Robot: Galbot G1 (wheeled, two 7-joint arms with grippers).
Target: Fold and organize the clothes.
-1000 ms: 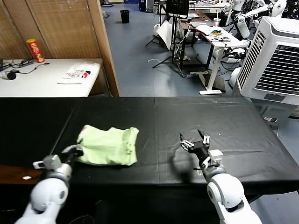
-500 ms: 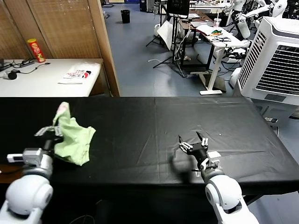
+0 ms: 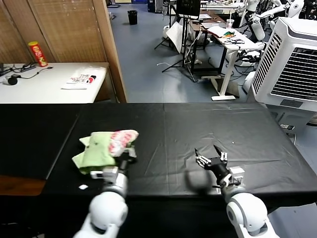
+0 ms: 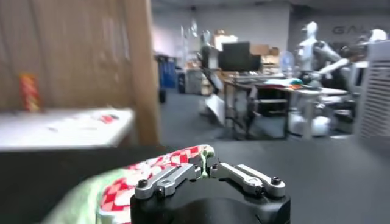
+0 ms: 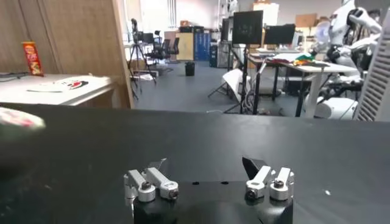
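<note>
Held up by the left gripper over the left half of the black counter [image 3: 198, 129], nearer its front edge than its back edge, is the pale green shirt [image 3: 97, 150], crumpled into a loose bundle with its red-and-white patterned patch [image 3: 119, 139] turned up on the side toward the counter's middle. The left gripper [image 3: 124, 157] sits at the bundle's front right, its rounded white arm rising from below the front edge. In the left wrist view its jaws are drawn together on a fold of the fabric, green cloth and the red-and-white print [image 4: 152, 176] pressed between the two metal fingers [image 4: 247, 176], with the rest of the shirt [image 4: 82, 198] spilling off to one side of the gripper [image 4: 207, 170].

Across a bare stretch of counter, on the right half and close to the front edge, the right gripper [image 3: 212, 159] hovers well above the black cover. Its jaws stand wide apart and hold nothing; the right wrist view shows the two fingers [image 5: 149, 182] parted with only the counter [image 5: 201, 152] between them, the gripper [image 5: 208, 181] well apart from the shirt.

Beyond the counter's back left corner stands a white table [image 3: 44, 87] carrying a red can [image 3: 37, 53] and a white cloth with red and black marks [image 3: 81, 78]. Past the back right corner stands a large white air cooler [image 3: 290, 59].
</note>
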